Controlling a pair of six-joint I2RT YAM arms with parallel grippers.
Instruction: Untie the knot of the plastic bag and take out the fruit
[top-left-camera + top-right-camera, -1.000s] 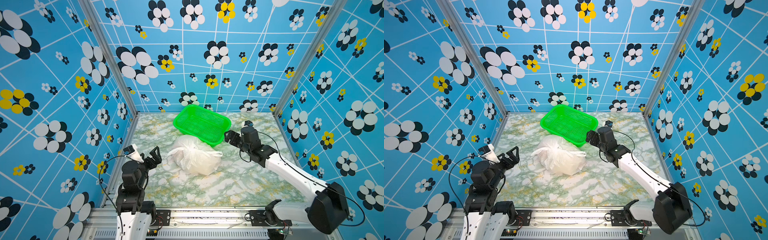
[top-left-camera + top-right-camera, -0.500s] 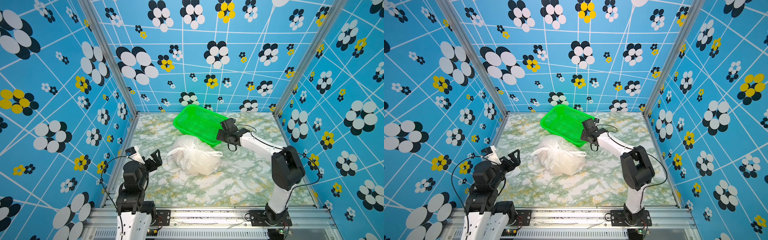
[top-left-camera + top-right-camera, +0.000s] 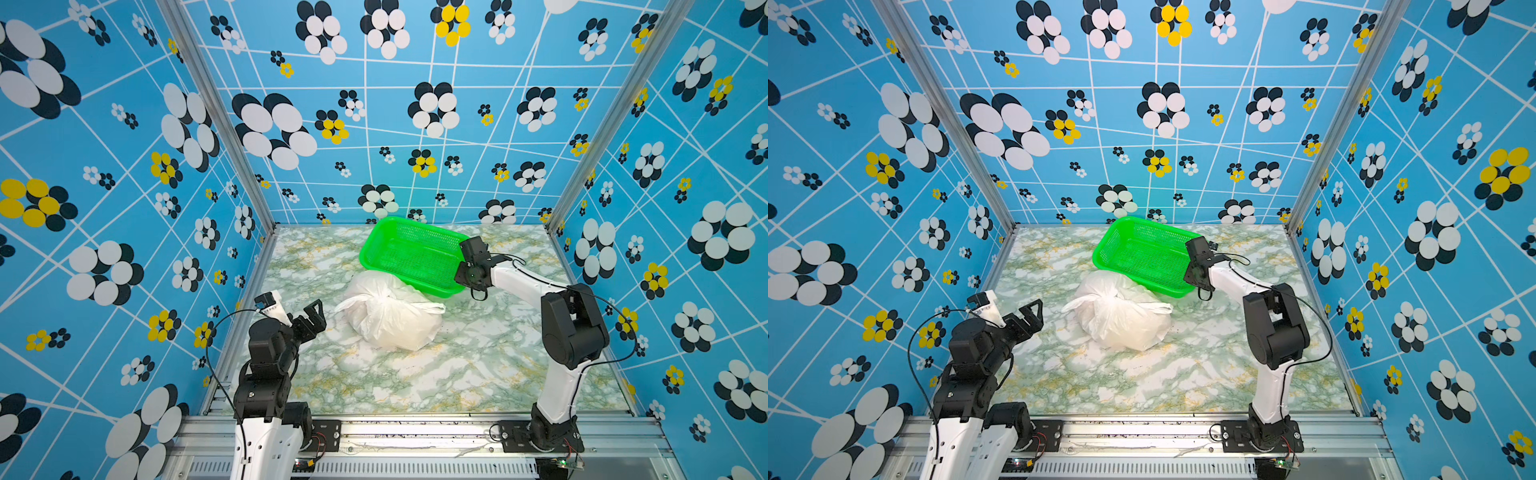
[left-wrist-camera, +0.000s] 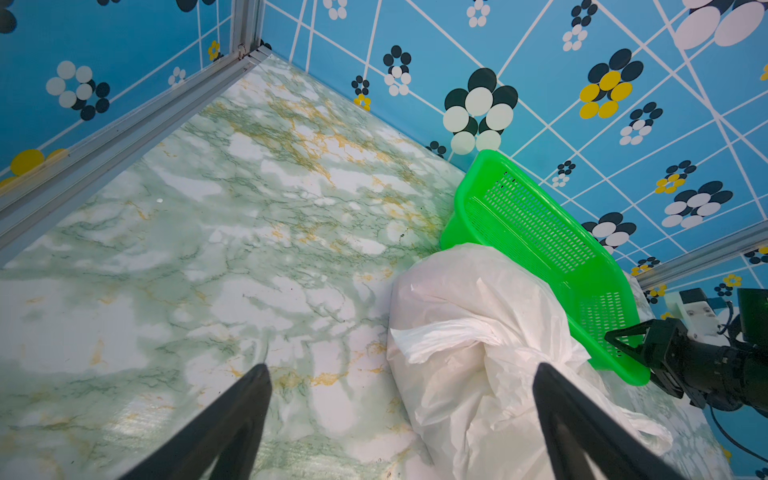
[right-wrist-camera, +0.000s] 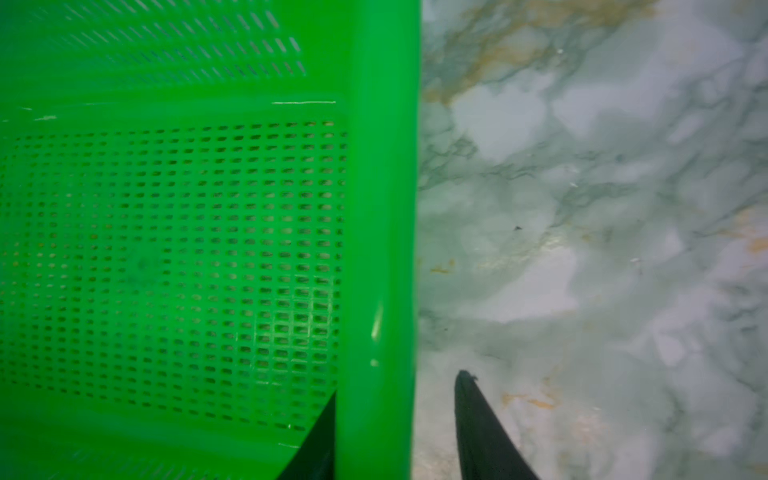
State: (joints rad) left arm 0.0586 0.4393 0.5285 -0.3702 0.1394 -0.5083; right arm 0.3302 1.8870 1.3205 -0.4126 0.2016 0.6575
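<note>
Bag location: the plastic bag [image 3: 395, 320] lies at the centre of both top views on the table [image 3: 457, 365], its far side touching the basket [image 3: 411, 255].
Tie: the knot [image 3: 374, 298] is tied, on the bag's upper left, with floppy ends trailing to either side.
Bag contents: we see no fruit; we judge it is inside, hidden by the white film.
Basket contents: nothing; the mesh floor is bare.
Left arm: the left gripper [image 3: 311, 318] hovers at lower left with its jaws fully apart, empty, clear of the bag.
Right arm: the right gripper [image 5: 397, 386] sits astride the basket's right rim, jaws partly apart. One finger is inside the wall, the other outside with a gap to the rim. We see nothing clamped.
Risk, dragging: if the basket is moved, contact could roll the bag and turn the knot out of reach.
Risk, slipping: the thin rim could escape a shallow hold.
Risk, tearing: a hard pull on the film could rip it and scatter the contents.
</note>
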